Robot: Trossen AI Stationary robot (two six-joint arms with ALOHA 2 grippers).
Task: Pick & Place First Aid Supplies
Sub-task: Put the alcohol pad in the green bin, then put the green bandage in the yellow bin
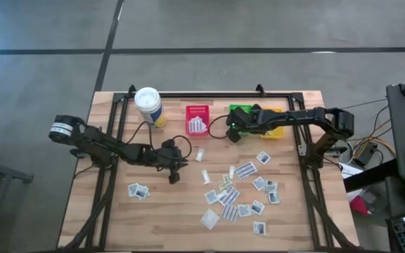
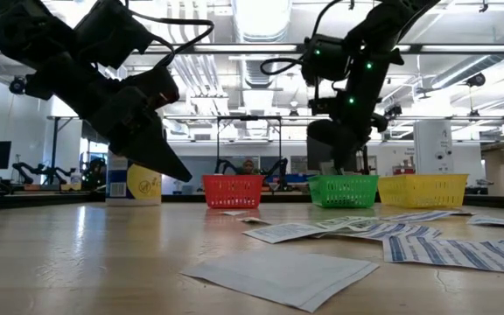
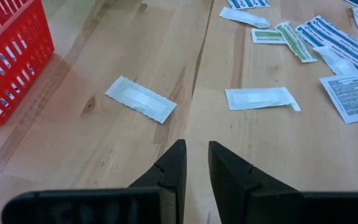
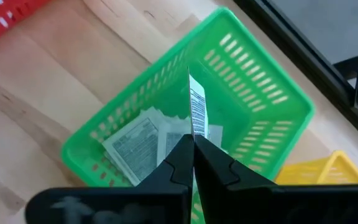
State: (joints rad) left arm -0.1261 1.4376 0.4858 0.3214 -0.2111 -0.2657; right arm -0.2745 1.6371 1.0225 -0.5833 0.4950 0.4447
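Observation:
Several first aid supplies [image 1: 238,190], flat white packets, lie scattered on the wooden table's middle and right. My left gripper [image 3: 196,149] hovers open, low over bare wood, with nothing between its fingers. Two oblong white packets [image 3: 140,99] [image 3: 260,98] lie just ahead of it. My right gripper [image 4: 192,142] is over the green bin [image 4: 253,99] at the table's far side, shut on a printed white packet [image 4: 196,109]. More packets [image 4: 135,143] lie flat on the green bin's floor. My right gripper pinches the printed packet by one edge [image 4: 193,132] between its two fingertips. The fingers slant down from above. The packet shows edge-on beyond the fingertips, lifted clear of the table and over the green bin's opening.
A red bin [image 1: 197,119] stands left of the green one and a yellow bin [image 1: 276,131] right of it. A white canister with a yellow label [image 1: 148,105] stands at the far left. A black frame [image 1: 209,92] runs along the table's far edge.

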